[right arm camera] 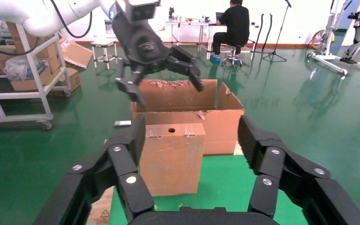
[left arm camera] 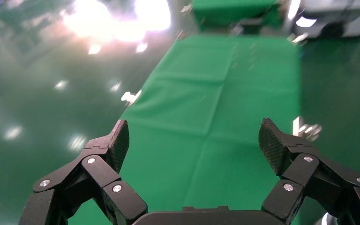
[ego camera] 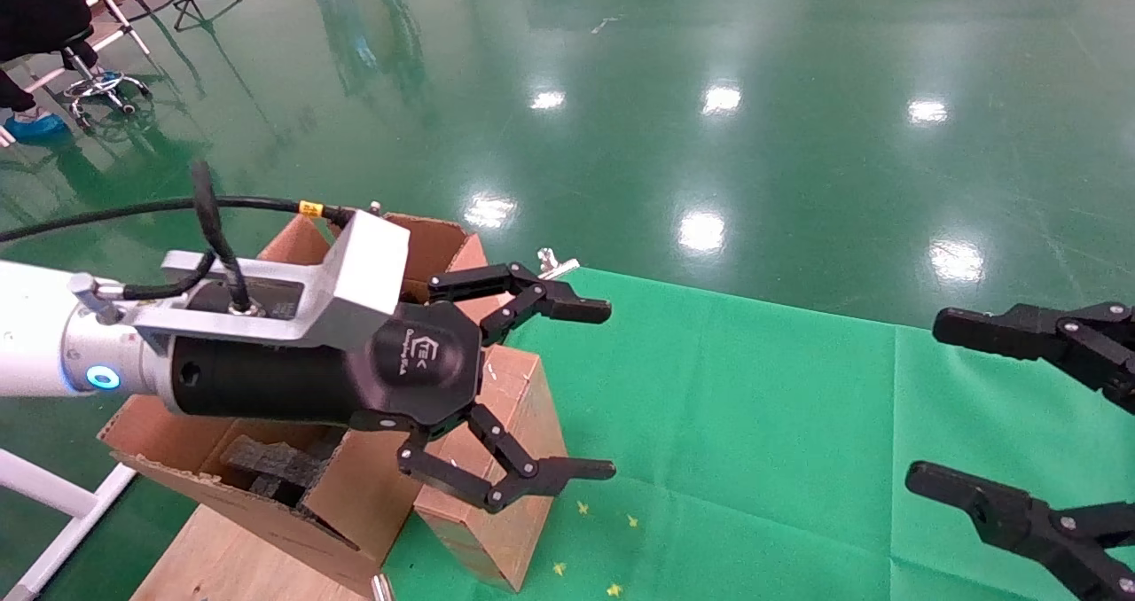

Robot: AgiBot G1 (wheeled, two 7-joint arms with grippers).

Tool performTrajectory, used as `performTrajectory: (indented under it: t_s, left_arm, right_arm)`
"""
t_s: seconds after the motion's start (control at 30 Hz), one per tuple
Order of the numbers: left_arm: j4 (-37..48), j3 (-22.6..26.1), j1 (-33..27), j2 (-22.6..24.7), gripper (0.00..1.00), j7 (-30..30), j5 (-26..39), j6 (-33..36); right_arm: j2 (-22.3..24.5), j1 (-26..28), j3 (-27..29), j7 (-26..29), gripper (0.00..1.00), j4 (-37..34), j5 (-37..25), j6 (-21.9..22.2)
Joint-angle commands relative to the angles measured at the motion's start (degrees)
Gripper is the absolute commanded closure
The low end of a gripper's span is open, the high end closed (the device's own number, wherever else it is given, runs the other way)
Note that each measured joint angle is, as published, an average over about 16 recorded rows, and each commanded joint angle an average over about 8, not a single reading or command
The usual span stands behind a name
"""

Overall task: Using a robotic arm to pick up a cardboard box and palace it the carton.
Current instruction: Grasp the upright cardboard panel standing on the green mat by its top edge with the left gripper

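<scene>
The small reddish-brown cardboard box [ego camera: 536, 410] stands upright on the green cloth, right beside the large carton [ego camera: 363, 495], which has upright flaps and black foam [ego camera: 275, 464] inside. My left gripper [ego camera: 610, 389], on the white arm, is open and empty. It hovers over the box top with its fingers pointing toward the cloth; its own view shows only cloth between the fingers [left arm camera: 194, 140]. My right gripper [ego camera: 927, 399] is open and empty at the right edge. In the right wrist view it [right arm camera: 191, 140] faces the box [right arm camera: 171, 159], with the carton [right arm camera: 215, 126] behind and the left gripper [right arm camera: 167, 90] above.
The green cloth [ego camera: 754, 424] spreads to the right of the box, with small yellow marks near its front. A wooden board [ego camera: 222, 557] lies under the carton. A white frame [ego camera: 53, 495] stands at the far left. A cart with boxes [right arm camera: 23, 70] and a seated person [right arm camera: 234, 23] are farther off.
</scene>
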Motion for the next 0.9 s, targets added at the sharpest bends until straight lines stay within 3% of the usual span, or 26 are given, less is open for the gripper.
performTrajectory:
  t_s: [0.03, 0.37, 0.63, 0.9]
  left_arm:
    - [-0.08, 0.13, -0.62, -0.29, 0.0, 0.3, 1.45, -0.68]
    - [-0.74, 7.14, -9.63, 0.58, 0.0, -24.32, 18.33, -5.6]
    - [-1.02, 11.92, -19.63, 3.58, 0.0, -35.59, 26.51, 2.03]
    - [-0.96, 17.75, -25.68, 3.77, 0.0, -46.17, 27.64, 9.17]
  right_arm:
    - [0.0, 0.0, 0.0, 0.0, 1.0, 0.0, 0.0, 0.0]
    - [0.0, 0.0, 0.0, 0.0, 1.0, 0.0, 0.0, 0.0]
    - [0.0, 0.0, 0.0, 0.0, 1.0, 0.0, 0.0, 0.0]
    - [0.0, 0.0, -0.01, 0.0, 1.0, 0.0, 0.01, 0.0]
